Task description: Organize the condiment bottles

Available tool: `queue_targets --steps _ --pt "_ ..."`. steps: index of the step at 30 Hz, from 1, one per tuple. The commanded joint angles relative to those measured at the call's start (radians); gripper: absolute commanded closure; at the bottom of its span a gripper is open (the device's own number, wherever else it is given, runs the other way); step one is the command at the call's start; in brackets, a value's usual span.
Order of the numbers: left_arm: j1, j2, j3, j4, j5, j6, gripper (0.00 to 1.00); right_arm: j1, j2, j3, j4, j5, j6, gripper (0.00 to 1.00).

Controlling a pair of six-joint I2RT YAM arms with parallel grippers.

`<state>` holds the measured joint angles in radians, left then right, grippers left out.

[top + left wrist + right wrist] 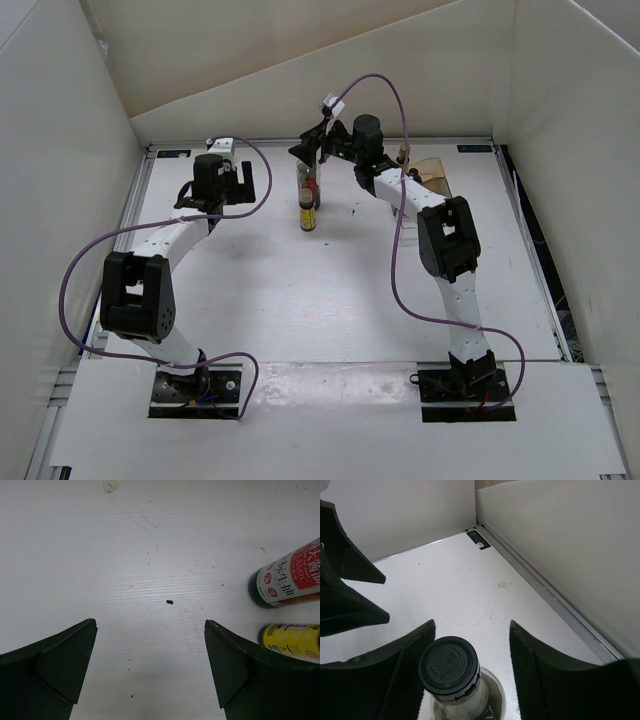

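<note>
A tall clear bottle with a black cap [309, 186] stands at the back middle of the table, with a small yellow bottle [308, 218] right in front of it. My right gripper [308, 152] is open above the tall bottle. In the right wrist view its fingers straddle the black cap [449, 666], the left finger close to it and a gap on the right; the gripper [472, 625] is not closed. My left gripper [238, 175] is open and empty to the left of the bottles. Its view [150, 624] shows the red-labelled bottle [287, 577] and the yellow bottle [292, 639] at the right edge. The squat whitish bottle is out of view.
A clear plastic box with tan backing [428, 170] stands at the back right, behind the right arm. The white back wall and side walls enclose the table, and a metal rail [555, 602] runs along the wall's base. The left gripper's fingers [345, 595] show in the right wrist view.
</note>
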<state>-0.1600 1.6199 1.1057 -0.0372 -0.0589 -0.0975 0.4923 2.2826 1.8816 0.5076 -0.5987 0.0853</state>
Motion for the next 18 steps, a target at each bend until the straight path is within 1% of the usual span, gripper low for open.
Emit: queue_targets --steps 1,2,5,6,8,9,10,12,13,18 --pt "0.005 -0.043 0.016 0.008 0.018 -0.008 0.00 0.003 -0.014 0.014 0.000 -0.003 -0.022 0.39" --pt "0.005 -0.041 0.014 0.008 0.018 -0.011 0.00 0.006 -0.021 0.007 -0.003 0.005 -0.028 0.45" --pt "0.004 -0.038 0.014 0.011 0.019 -0.018 0.00 0.012 -0.037 -0.022 -0.014 0.022 -0.068 0.60" --pt "0.005 -0.040 0.011 0.014 0.019 -0.015 0.00 0.008 -0.038 -0.025 -0.015 0.025 -0.071 0.70" --pt "0.005 -0.041 0.013 0.014 0.022 -0.018 0.00 0.006 -0.046 -0.039 -0.014 0.027 -0.079 0.81" --pt "0.004 -0.040 0.011 0.013 0.022 -0.018 0.00 0.006 -0.048 -0.042 -0.015 0.034 -0.079 0.94" --pt "0.007 -0.040 0.010 0.013 0.022 -0.021 0.00 0.006 -0.060 -0.053 -0.014 0.036 -0.079 1.00" --pt "0.004 -0.040 0.009 0.014 0.022 -0.019 0.00 0.006 -0.070 -0.061 -0.014 0.040 -0.078 1.00" --pt "0.004 -0.043 0.009 0.011 0.022 -0.022 0.00 0.003 -0.080 -0.071 -0.015 0.043 -0.114 1.00" --pt "0.004 -0.048 0.008 0.011 0.022 -0.024 0.00 0.006 -0.124 -0.101 -0.014 0.057 -0.142 1.00"
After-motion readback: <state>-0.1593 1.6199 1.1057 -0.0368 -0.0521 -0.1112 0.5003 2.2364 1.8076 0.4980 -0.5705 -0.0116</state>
